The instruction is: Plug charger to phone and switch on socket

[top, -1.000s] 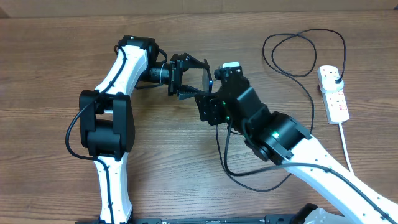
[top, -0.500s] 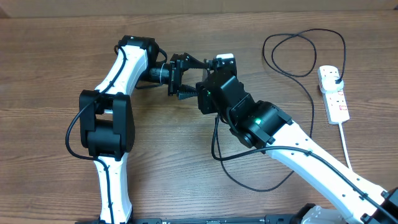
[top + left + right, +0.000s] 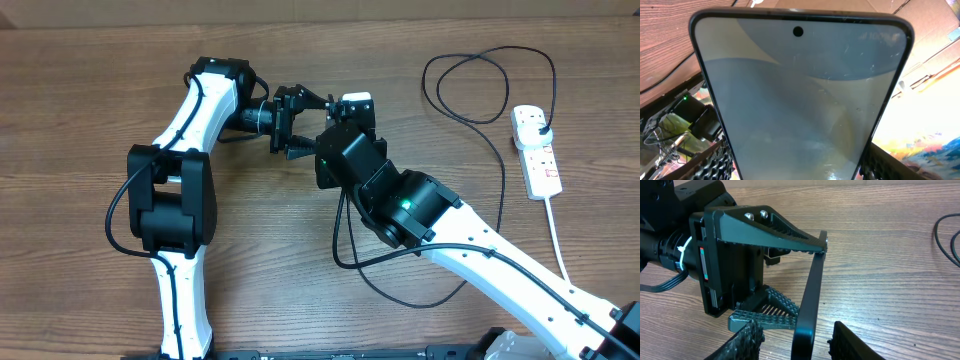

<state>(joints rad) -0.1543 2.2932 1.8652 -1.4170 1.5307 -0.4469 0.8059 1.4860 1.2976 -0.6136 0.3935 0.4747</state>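
Here is the phone [image 3: 800, 100], one flat slab of smooth glass with rounded corners and a thin dark frame. It has a pale blue-grey screen and a single round camera hole at its 12 o'clock edge. Faint marks near the screen's 1 o'clock corner are too dim to read.

The left gripper [image 3: 807, 280] clamps the phone by its two long edges and holds it up off the wood-grain table [image 3: 80, 100]. Its ridged black fingers [image 3: 775, 227] are wedge-shaped. A red-and-white sticker on the gripper body can't be read.

From overhead, the phone sits just toward 12 o'clock of the table's centre, between the two white-and-black arms. The right gripper [image 3: 799, 336] has its two knobbly black pads either side of the phone's end. There is a gap on each side, so the jaws are apart and hold nothing.

Out at 3 o'clock lies one white socket [image 3: 540, 160], long and glossy, with small red switches. One white plug [image 3: 538, 122] sits in its 12 o'clock end. The charger [image 3: 424, 85], a thin black cable, loops from there back under the right arm; its tip is hidden. A thick white cord [image 3: 556, 235] trails toward 5 o'clock.
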